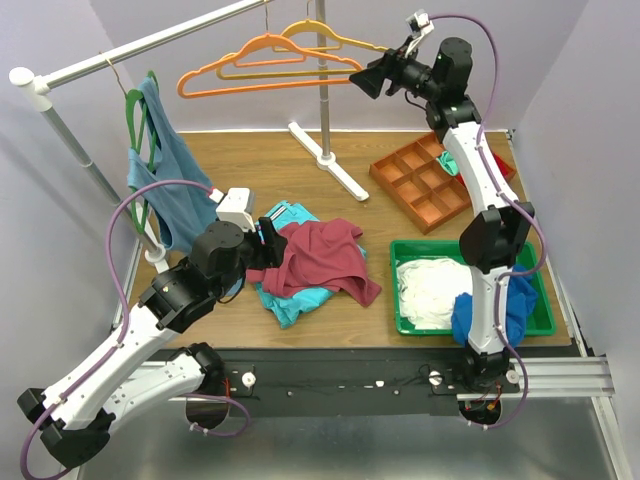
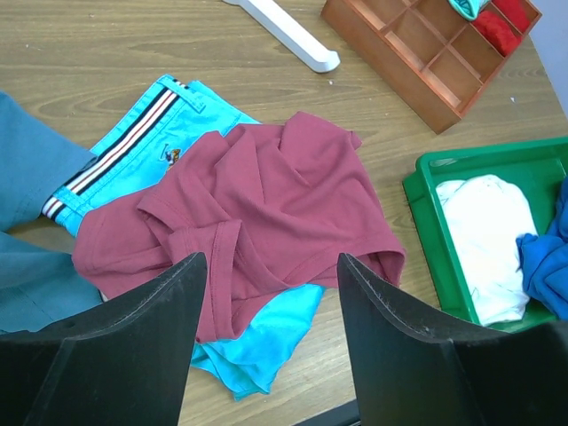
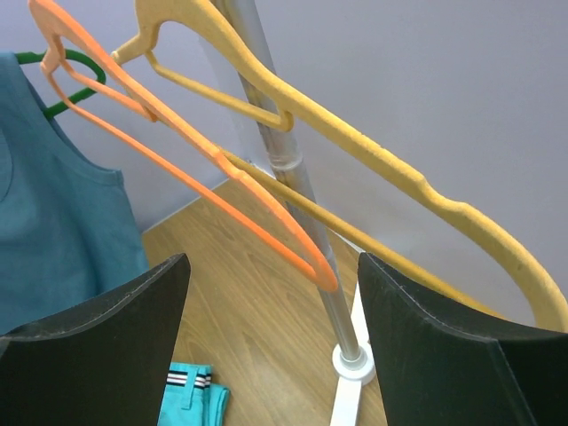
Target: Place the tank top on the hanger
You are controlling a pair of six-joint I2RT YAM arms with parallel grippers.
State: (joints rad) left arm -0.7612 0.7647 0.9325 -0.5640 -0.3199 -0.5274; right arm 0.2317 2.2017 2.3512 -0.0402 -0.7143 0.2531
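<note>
The left pincer is hanging spread wide, holding nothing. Just under and ahead of it, the tank top is lying crumpled on the counter (partly over a turquoise garment). Far back, the right pincer is gaping open too. The tip of the hanger is sitting in its gap, with a yellow hanger just behind.

robot lab bench
wooden table, lilac wall panels, arm-mounting rail along near edge, clothes rack across far-left corner
</note>
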